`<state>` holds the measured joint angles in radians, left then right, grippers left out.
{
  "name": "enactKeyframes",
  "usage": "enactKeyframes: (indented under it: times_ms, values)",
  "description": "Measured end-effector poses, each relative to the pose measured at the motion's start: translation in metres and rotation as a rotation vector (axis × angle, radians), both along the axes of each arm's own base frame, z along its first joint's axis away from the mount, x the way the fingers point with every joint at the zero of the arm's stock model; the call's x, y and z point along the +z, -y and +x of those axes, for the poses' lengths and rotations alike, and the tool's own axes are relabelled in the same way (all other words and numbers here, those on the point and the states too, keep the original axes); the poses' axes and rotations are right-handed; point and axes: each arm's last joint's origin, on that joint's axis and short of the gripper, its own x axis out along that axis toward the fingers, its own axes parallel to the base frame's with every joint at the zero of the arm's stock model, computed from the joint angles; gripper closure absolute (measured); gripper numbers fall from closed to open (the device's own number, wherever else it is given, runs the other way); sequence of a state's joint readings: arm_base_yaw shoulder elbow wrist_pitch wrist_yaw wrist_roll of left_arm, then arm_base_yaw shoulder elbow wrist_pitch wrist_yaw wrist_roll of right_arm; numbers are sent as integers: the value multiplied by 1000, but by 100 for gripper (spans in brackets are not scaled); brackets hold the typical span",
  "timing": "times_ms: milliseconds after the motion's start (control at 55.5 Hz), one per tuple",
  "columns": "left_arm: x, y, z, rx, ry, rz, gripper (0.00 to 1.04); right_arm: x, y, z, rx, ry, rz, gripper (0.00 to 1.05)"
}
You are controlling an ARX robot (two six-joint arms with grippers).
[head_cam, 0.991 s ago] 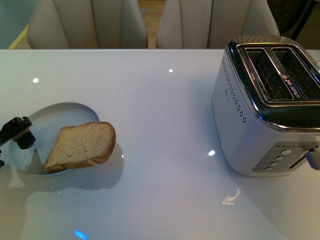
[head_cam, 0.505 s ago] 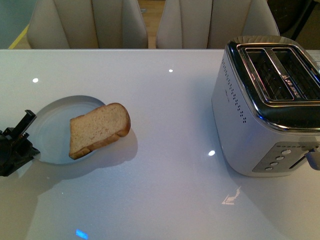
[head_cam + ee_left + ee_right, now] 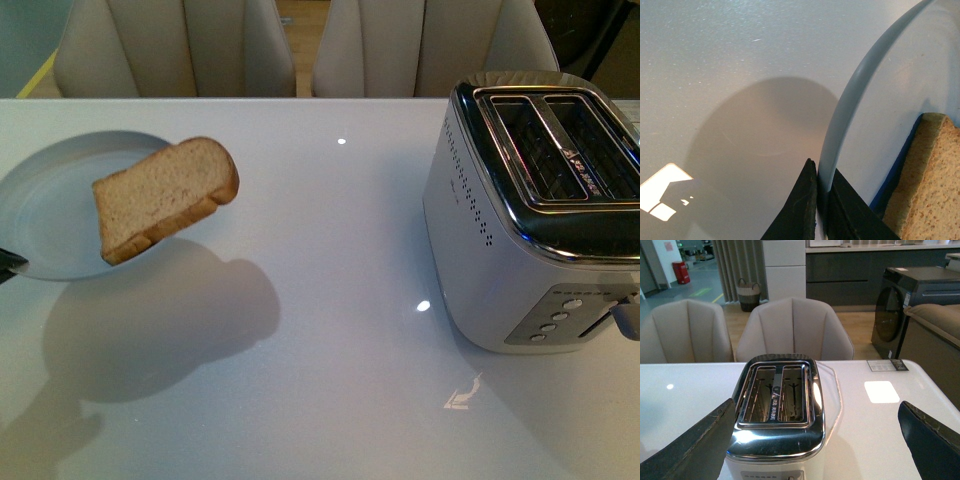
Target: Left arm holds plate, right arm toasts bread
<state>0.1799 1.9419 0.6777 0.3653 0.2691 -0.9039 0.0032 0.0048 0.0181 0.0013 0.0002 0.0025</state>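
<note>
Black left gripper (image 3: 820,192) pinched the pale blue round plate (image 3: 45,210) by its rim; kept level, the brown bread slice (image 3: 165,198) should not slide.

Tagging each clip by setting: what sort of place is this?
Likely a showroom or mock-up kitchen-dining area: a white table with a two-slot toaster, padded chairs, and what looks like a front-loading washer.

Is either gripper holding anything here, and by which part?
The left gripper is shut on the plate, pinching its rim at the near-left side, with the bread lying on it. The right gripper is open and holds nothing.
</note>
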Motion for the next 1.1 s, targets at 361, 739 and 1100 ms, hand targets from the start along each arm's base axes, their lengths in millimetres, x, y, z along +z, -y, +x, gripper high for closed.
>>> enactKeyframes:
  times_ms: [361, 739, 1100]
  values:
    - [84, 47, -4, -142, 73, 16, 102, 0, 0, 0, 0, 0, 0, 9]
    - [155, 116, -2, -295, 157, 44, 102, 0, 0, 0, 0, 0, 0, 9]
    - [171, 161, -12, -342, 138, -6, 102, 0, 0, 0, 0, 0, 0, 9]
